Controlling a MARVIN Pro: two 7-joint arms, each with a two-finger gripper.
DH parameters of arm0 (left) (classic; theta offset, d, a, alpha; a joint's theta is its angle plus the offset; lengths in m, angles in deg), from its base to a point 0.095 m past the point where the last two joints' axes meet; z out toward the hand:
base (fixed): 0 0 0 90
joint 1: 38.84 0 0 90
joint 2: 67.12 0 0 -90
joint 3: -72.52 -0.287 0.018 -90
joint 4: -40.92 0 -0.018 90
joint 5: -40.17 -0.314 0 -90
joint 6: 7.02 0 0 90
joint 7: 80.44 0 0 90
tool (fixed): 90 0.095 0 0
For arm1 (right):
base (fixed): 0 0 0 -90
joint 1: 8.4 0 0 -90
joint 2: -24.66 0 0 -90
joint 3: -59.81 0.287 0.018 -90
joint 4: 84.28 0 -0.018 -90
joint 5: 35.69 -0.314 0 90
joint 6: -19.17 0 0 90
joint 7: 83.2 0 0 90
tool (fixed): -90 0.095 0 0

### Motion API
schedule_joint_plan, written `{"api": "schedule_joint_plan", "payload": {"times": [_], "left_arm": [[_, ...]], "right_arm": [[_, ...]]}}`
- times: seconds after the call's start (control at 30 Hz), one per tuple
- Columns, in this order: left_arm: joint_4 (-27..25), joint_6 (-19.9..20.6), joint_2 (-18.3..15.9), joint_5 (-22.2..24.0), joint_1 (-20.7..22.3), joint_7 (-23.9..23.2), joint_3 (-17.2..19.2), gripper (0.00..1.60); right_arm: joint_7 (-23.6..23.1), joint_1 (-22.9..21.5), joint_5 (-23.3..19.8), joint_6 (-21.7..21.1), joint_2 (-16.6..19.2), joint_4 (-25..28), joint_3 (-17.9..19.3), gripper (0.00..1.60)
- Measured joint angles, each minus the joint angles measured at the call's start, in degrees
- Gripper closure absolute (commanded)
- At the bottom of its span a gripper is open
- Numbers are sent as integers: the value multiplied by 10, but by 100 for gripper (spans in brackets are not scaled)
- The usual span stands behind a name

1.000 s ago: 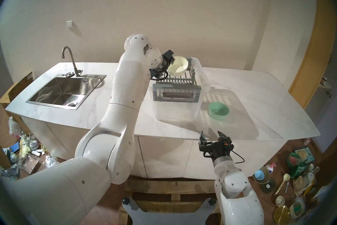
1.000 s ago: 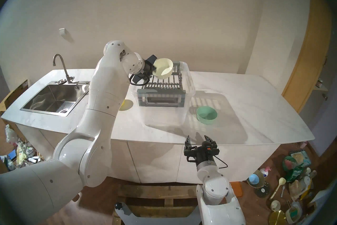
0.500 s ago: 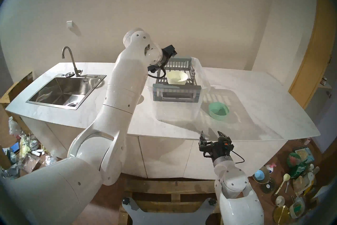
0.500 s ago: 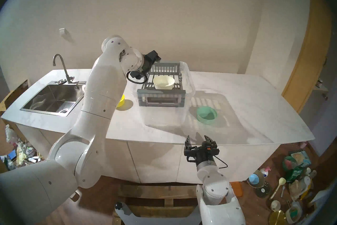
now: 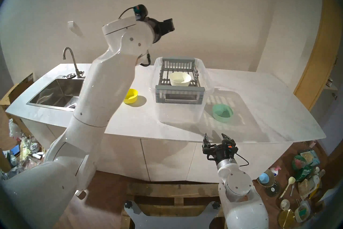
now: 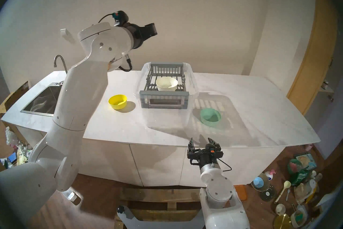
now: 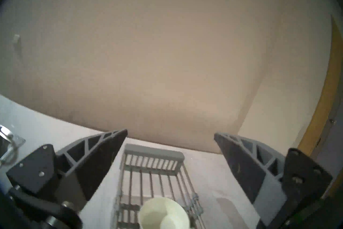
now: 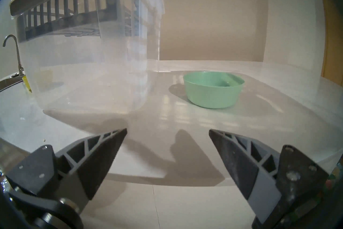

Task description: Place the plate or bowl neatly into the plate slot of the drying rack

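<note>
Green bowl (image 8: 213, 89) beside clear tub (image 8: 89, 67) – pincer (image 8: 168, 131) agape

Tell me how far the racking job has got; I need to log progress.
Done: the cream bowl sits upright in the drying rack, on its bars rather than edgewise in a slot. In hand: nothing; the left claw and right claw are open and empty. Left: the yellow bowl and green bowl remain on the counter.

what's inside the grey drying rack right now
One cream bowl sits upright on the drying rack bars, near its front end. The bars under the bowl are covered.
</note>
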State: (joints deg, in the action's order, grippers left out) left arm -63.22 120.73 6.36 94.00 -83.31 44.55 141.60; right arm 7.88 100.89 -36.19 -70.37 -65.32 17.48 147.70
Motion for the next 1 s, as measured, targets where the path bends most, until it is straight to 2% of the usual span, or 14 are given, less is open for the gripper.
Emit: {"api": "schedule_joint_plan", "payload": {"times": [0.23,0.37,0.5,0.6,0.8,0.93,1.0], "left_arm": [[-13,-14,-73,-126,-72,-96,57,0],[-23,-35,-113,-194,-111,-165,70,0],[-38,-48,-156,-195,-152,-238,109,0],[-49,-54,-179,-194,-170,-265,129,0],[-76,-64,-191,-195,-186,-266,138,0],[-91,-68,-188,-192,-216,-262,160,0],[-96,-71,-187,-187,-237,-260,183,0]], "right_arm": [[0,0,0,0,0,0,0,0],[0,0,0,0,0,0,0,0],[0,0,0,0,0,1,0,0],[0,0,0,0,0,1,0,0],[0,0,0,0,0,1,0,0],[0,1,0,0,0,1,0,0],[0,1,0,0,0,1,0,0]]}}
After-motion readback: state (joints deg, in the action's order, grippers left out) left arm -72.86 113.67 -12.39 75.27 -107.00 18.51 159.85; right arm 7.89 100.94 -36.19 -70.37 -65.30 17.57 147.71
